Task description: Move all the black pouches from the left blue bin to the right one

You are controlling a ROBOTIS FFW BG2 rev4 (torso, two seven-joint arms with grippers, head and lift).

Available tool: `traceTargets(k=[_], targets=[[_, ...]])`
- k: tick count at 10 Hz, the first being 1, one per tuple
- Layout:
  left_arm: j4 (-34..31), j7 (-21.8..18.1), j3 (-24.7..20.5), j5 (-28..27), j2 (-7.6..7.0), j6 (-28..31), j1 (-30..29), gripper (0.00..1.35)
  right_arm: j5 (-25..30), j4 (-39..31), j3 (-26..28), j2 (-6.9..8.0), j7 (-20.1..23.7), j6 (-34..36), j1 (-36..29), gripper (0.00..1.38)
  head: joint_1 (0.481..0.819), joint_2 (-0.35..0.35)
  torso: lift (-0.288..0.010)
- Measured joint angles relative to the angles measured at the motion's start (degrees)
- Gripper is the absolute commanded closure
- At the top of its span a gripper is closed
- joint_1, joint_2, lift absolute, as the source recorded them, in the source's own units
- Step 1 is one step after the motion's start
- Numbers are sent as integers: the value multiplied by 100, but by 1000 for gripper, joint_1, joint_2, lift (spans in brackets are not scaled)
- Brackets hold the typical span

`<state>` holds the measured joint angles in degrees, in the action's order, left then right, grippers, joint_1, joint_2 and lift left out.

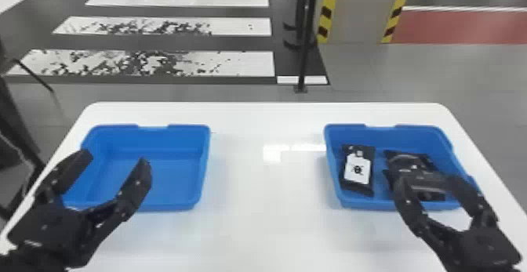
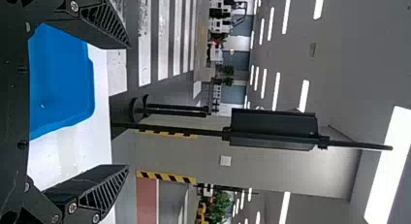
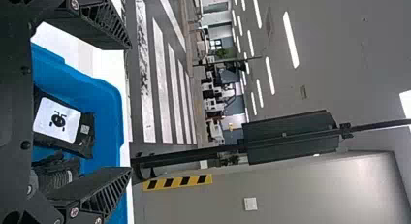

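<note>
The left blue bin (image 1: pixel 157 181) has a bare floor, with my left gripper (image 1: pixel 113 159) standing open over its near left part. In the left wrist view, my left gripper (image 2: pixel 128 107) has its fingers wide apart, nothing between them. The right blue bin (image 1: pixel 337 189) holds a black pouch with a white label (image 1: pixel 357 169) at its left and more black pouches (image 1: pixel 433 193) at its right. Over those, partly hiding them, is my right gripper (image 1: pixel 427 181), open. In the right wrist view my right gripper (image 3: pixel 131 107) is spread, the labelled pouch (image 3: pixel 58 120) beyond it in the bin.
Both bins stand on a white table (image 1: pixel 266 189), with a broad stretch of tabletop between them. Beyond its far edge stands a black post (image 1: pixel 308 36) on the floor, near a pillar with yellow and black striped edges (image 1: pixel 327 12).
</note>
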<state>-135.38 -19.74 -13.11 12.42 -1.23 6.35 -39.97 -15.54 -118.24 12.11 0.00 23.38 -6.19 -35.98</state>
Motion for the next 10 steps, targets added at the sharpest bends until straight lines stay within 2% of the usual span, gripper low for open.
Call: traceTargets(k=[10], targets=[[3,41,135,24,-21,365,-80,173,9,-24,0,0,-18,0,-114,144,695,-26,-140]])
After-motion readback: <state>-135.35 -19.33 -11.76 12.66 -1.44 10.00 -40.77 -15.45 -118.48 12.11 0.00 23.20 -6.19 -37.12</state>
